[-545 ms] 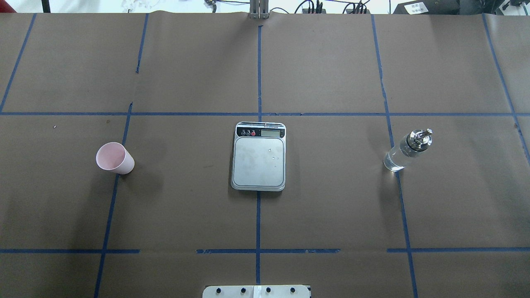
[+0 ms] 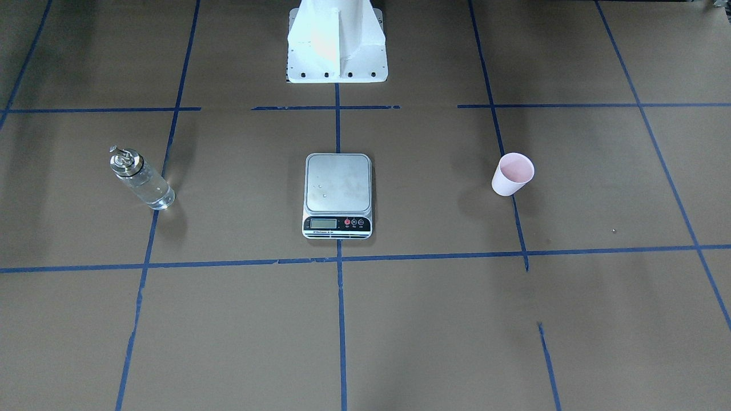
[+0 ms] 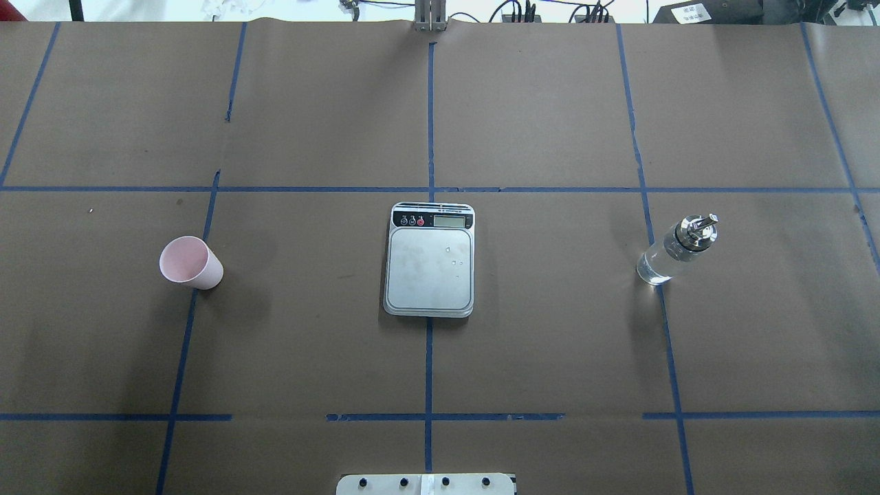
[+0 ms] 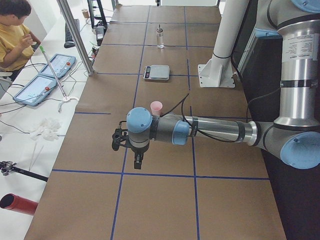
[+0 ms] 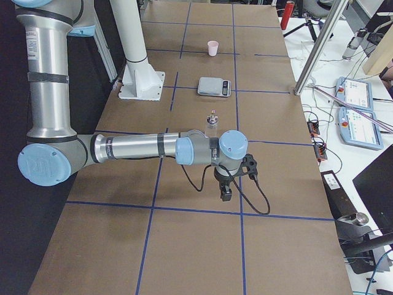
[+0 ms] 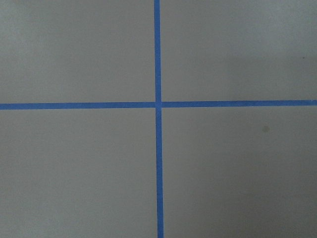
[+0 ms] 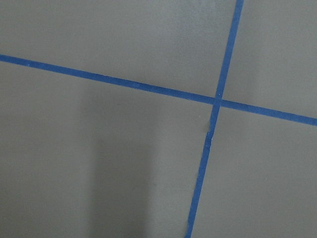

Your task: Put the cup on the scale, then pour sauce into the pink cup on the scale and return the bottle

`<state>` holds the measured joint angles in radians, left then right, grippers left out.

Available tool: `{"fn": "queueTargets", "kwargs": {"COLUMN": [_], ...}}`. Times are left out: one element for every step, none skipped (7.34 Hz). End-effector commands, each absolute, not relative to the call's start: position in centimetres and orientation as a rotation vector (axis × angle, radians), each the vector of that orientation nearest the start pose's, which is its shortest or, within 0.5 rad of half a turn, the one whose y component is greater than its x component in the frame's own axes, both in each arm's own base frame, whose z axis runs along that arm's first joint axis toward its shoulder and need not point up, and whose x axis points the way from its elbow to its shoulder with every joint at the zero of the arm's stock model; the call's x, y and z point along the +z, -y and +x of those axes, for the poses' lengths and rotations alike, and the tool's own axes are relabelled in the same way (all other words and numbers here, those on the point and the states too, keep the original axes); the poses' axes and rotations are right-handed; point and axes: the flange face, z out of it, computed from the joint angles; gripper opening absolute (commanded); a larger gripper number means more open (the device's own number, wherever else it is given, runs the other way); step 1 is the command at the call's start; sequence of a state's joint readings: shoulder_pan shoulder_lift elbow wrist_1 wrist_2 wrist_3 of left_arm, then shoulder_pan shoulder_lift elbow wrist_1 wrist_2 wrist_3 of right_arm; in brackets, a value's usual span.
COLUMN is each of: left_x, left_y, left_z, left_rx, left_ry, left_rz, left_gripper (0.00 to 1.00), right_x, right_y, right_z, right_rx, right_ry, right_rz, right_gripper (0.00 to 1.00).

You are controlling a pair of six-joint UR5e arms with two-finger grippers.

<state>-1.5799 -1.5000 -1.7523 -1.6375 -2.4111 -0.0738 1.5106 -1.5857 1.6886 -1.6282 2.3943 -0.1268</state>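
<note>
- While I watch the overhead feed, the flat rectangular kitchen scale point(image 3: 430, 268) with its silver-grey metal plate lies at the middle of the brown paper-covered table point(image 3: 550, 330). Its black display strip is at the 12 o'clock end, away from the robot.
- I see a few tiny specks or droplets on the plate.
- The small pale pink tapered cup point(image 3: 190, 262) stands upright on the paper at 9 o'clock from the scale and well apart from it, its foot on a line of blue tape point(image 3: 430, 124).
- The small clear glass bottle point(image 3: 677, 249) with the shiny silver pour-spout cap stands upright at 3 o'clock from the scale, also well apart and on a tape line.
- The clear sauce point(image 3: 653, 269) is barely visible in the bottle's lower part.
- From the left-end camera, the near arm reaches high across the table. The left gripper point(image 4: 136, 164) points down above the paper, beyond the cup on its 9 o'clock side. I cannot tell whether the fingers are spread or pressed together.
- From the right-end camera, the right gripper point(image 5: 225, 196) hangs the same way beyond the bottle on its 3 o'clock side. Again I cannot tell how the fingers stand.
- Both wrist cameras show me only paper and crossing tape.
- The white robot pedestal point(image 2: 336, 43) stands at 6 o'clock from the scale.
- A person in a yellow top point(image 4: 12, 30) sits at the side bench.
</note>
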Motion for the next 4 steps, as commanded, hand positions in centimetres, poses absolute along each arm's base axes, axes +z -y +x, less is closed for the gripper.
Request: {"fn": "queueTargets", "kwargs": {"left_x": [56.4, 54.1, 52.3, 49.8], "left_y": [47.4, 47.0, 46.9, 46.2], "left_z": [-4.2, -0.7, 2.0, 8.0], "left_rx": [0.076, 0.185, 0.211, 0.261], "left_ry": [-0.886, -0.977, -0.997, -1.032], "left_rz": [0.204, 0.240, 0.235, 0.192], "left_gripper": [1.00, 1.00, 1.00, 1.00], "right_x": [60.6, 60.0, 60.0, 59.6], "right_y": [49.0, 49.0, 48.9, 48.9], "right_z": [3.0, 3.0, 3.0, 3.0], "right_rx": [-0.207, -0.213, -0.214, -0.216], "right_ry": [0.822, 0.822, 0.820, 0.820], "right_rz": [0.096, 0.110, 0.112, 0.118], "right_gripper": [1.00, 1.00, 1.00, 1.00]}}
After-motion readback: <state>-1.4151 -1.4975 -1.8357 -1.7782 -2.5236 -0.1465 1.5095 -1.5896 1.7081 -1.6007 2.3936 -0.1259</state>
